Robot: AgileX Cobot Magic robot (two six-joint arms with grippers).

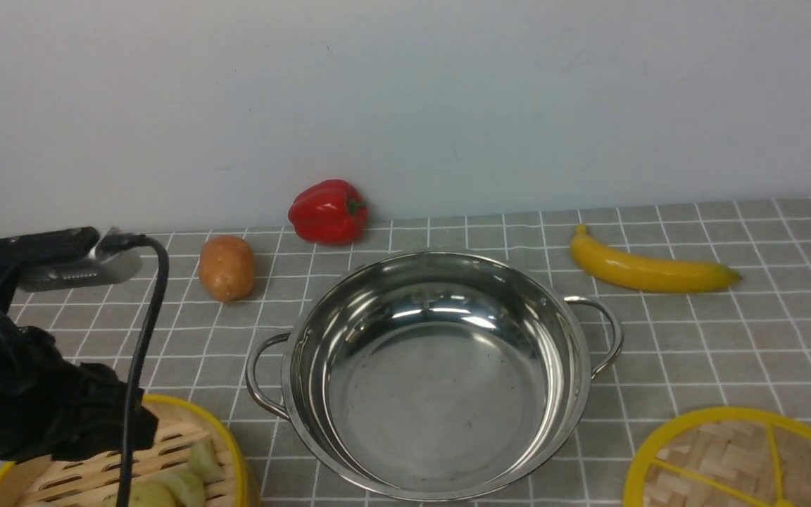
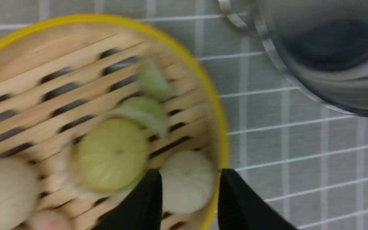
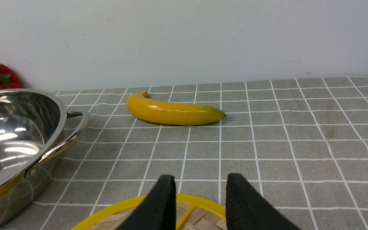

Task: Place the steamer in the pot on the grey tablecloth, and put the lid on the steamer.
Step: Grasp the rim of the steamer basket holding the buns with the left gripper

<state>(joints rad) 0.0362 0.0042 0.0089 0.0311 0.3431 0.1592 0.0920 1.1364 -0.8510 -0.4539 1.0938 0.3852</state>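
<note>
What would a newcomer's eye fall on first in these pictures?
A wide, shiny steel pot sits empty, central on the grey checked tablecloth. Behind it lie a red bell pepper and, farther right, a yellow banana. Near left, the left black claw hovers above the yellow rim of a bamboo steamer.

Staged robot test tabletop, grey tablecloth [image 1: 729, 338], bare pale wall [image 1: 405, 91], pot [image 1: 434, 373], pepper [image 1: 328, 211], banana [image 1: 648, 271]

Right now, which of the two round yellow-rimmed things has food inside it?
The steamer, left of the pot: a deep basket holding pale buns on slats. The lid, on the right, is just flat and woven.
</note>
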